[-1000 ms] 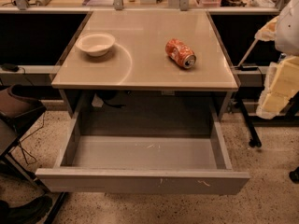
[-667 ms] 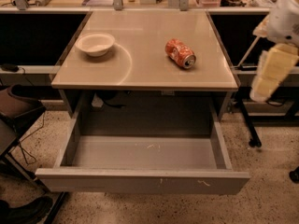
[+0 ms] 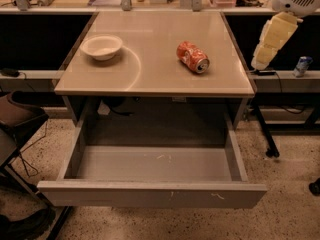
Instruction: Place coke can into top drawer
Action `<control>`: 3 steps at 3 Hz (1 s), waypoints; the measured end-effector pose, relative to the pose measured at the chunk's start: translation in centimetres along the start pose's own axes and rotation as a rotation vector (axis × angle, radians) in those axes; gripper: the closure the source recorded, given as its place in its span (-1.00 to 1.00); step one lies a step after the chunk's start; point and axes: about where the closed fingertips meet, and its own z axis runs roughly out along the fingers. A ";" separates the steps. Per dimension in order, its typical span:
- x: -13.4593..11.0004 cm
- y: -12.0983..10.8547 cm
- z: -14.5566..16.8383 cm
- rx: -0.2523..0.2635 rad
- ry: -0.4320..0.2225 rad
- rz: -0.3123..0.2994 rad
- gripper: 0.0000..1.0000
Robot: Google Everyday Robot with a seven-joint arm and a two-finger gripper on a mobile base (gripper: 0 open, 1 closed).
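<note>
The coke can (image 3: 192,57) lies on its side on the right half of the beige tabletop (image 3: 160,26), silver top facing front right. The top drawer (image 3: 150,194) is pulled fully open below the table's front edge, its grey inside bare. My gripper (image 3: 261,60), cream-coloured, hangs from the white arm at the upper right. It is in the air beside the table's right edge, to the right of the can and apart from it. It holds nothing.
A white bowl (image 3: 101,47) sits on the left of the tabletop. A dark chair (image 3: 17,119) stands at the left. A black stand leg (image 3: 265,134) and a small can (image 3: 302,65) on a shelf are at the right.
My gripper has moved back and a little left beside the table's right side, staying at about the same height above the tabletop. The can, bowl and drawer have not moved.
</note>
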 end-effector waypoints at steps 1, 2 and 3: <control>-0.2 -0.2 0.2 0.005 -0.004 -0.001 -1.00; -2.2 -1.8 0.6 -0.001 -0.065 -0.044 -1.00; -7.7 -3.7 4.5 -0.074 -0.137 -0.130 -1.00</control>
